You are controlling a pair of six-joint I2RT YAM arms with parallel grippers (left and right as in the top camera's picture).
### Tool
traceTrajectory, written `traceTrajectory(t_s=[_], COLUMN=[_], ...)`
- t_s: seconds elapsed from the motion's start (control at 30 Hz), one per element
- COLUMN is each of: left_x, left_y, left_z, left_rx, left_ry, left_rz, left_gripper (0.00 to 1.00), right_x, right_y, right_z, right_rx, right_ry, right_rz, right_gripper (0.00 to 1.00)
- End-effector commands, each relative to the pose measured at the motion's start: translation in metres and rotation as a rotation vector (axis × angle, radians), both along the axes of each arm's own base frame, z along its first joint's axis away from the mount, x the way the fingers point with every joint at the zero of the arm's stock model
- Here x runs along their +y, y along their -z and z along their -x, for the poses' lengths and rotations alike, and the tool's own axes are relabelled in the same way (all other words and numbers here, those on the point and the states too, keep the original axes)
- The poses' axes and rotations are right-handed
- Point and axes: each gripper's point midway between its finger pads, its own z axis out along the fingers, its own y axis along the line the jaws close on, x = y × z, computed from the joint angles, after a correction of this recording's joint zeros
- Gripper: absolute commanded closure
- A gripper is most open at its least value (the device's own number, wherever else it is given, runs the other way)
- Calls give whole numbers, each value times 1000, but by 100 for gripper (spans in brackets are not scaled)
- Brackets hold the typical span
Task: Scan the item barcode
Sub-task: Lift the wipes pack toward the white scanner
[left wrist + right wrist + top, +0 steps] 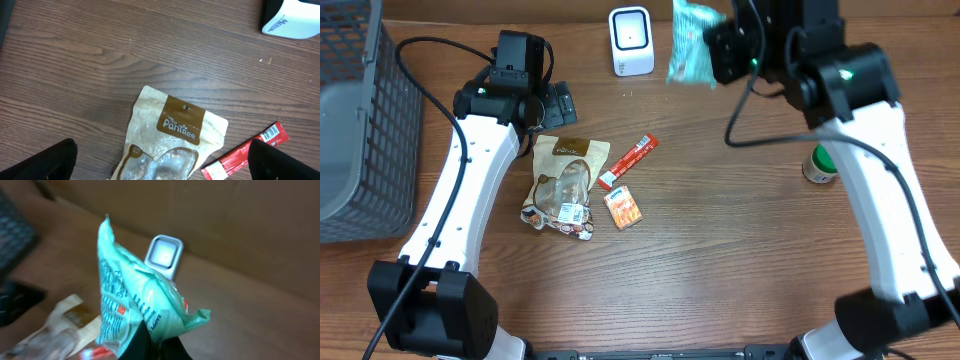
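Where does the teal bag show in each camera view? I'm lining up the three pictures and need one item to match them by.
Overhead: the teal bag is at the top edge, right of centre, held by the right gripper.
Left wrist: not in it.
Right wrist: the bag fills the centre, pinched from below.
Shared landmark: the white scanner, visible in all three views.

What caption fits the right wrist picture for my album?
Right gripper pinches a mint-green packet, held up in front of the white scanner.
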Motion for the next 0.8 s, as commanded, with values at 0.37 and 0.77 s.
traceTrajectory(t_s=[0.37, 0.77], left_x=[-1, -1], left_y=[-6, -6], left_z=[-3, -3], left_rx=[-17, -17], left_ry=[-6, -6], left_rz=[0, 0], left_gripper=[0, 0], right_x=[31, 42], right_y=[17, 80], right_z=[-121, -187], right_rx=[-422, -663], right_ry=[280, 544], right_rz=[282, 231], right_gripper=[96, 96])
